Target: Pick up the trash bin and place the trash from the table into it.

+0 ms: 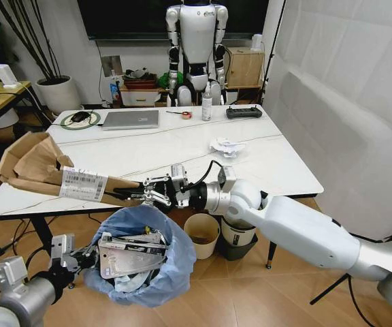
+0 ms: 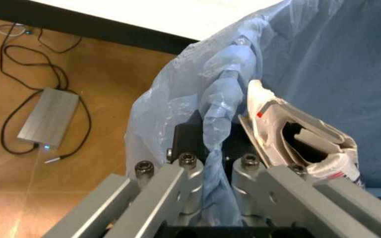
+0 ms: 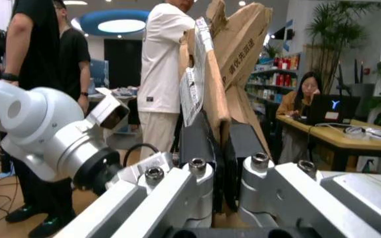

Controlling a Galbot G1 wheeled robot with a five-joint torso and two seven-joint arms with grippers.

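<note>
The trash bin [image 1: 156,271], lined with a crinkled light-blue bag, hangs below the table's front edge with several pieces of litter inside. My left gripper [image 1: 95,255] is shut on the bag's bunched rim [image 2: 218,148] at the bin's left side. My right gripper [image 1: 136,193] is shut on the near end of a torn brown cardboard box [image 1: 43,167], which is held up in the air over the front left corner of the white table [image 1: 182,153]. In the right wrist view the cardboard [image 3: 227,74] is pinched between the fingers. A crumpled white paper [image 1: 226,146] lies at the table's right side.
A grey laptop [image 1: 131,119], a white spray bottle [image 1: 207,107], a tape roll [image 1: 186,114] and a black remote-like bar [image 1: 243,112] sit along the table's far edge. A cream bin [image 1: 201,235] and a black-rimmed bin [image 1: 237,238] stand under the table. A humanoid robot [image 1: 197,48] stands behind.
</note>
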